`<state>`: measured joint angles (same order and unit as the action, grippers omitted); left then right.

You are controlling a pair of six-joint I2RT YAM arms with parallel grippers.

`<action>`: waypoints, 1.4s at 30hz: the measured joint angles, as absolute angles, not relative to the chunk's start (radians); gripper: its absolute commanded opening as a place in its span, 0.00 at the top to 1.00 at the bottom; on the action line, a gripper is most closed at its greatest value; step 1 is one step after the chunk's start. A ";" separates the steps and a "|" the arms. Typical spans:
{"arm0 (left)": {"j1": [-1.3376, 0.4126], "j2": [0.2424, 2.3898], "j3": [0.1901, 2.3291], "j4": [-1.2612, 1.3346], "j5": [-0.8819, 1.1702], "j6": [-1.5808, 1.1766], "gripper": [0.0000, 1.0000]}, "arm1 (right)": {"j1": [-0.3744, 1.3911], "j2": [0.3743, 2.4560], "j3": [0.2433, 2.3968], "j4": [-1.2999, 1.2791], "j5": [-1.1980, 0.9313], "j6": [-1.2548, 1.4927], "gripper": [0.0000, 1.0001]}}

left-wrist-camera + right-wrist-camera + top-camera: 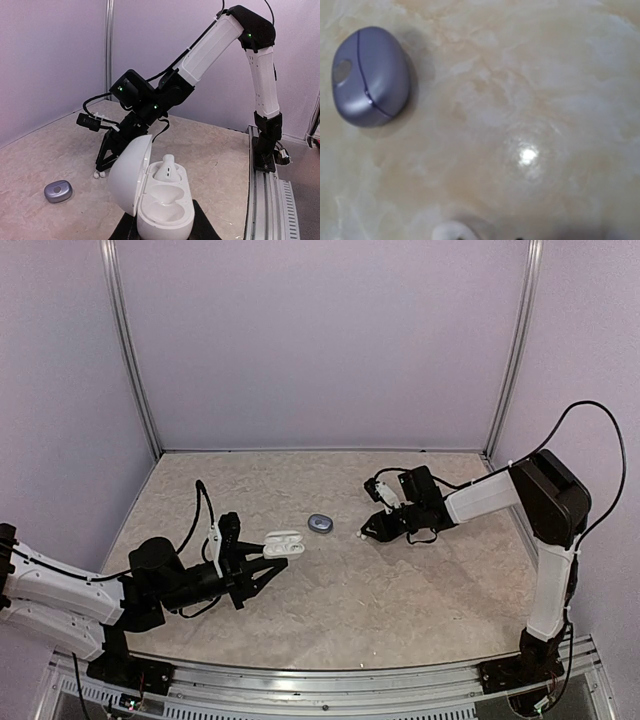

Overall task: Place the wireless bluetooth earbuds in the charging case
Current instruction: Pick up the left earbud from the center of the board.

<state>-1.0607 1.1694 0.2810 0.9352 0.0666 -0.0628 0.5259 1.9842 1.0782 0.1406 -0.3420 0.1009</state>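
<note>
My left gripper (272, 558) is clamped on the open white charging case (165, 212), with one cream-white earbud (167, 169) seated inside. My right gripper (369, 529) stands tips-down beside a second white earbud (361, 537) on the table (400, 600); it is partly open and grips nothing. A closed grey case (370, 75) lies between the arms.

Twin white-and-black jointed arms.
Left arm (50, 585) and right arm (480, 498): glossy white link shells, black joint housings; thin black cables (590, 403) loop by the wrists; small green lights (249, 35) dot the right arm; left gripper (278, 558) and right gripper (366, 532) are black.
</note>
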 measured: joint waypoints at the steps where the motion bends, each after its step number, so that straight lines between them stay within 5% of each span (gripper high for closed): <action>1: -1.061 1.169 0.281 0.935 0.068 -0.063 0.96 | 0.526 1.985 1.076 0.145 -0.345 0.103 0.73; 35: -1.061 1.171 0.282 0.935 0.075 -0.058 0.97 | 0.538 1.984 1.068 0.157 -0.390 0.118 0.82; 42: -1.061 1.174 0.286 0.935 0.076 -0.055 0.96 | 0.548 1.985 1.071 0.144 -0.409 0.113 0.94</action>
<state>-1.0607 1.1744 0.2859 0.9352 0.0765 -0.0547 0.5480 1.9846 1.0710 0.1444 -0.4088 0.1135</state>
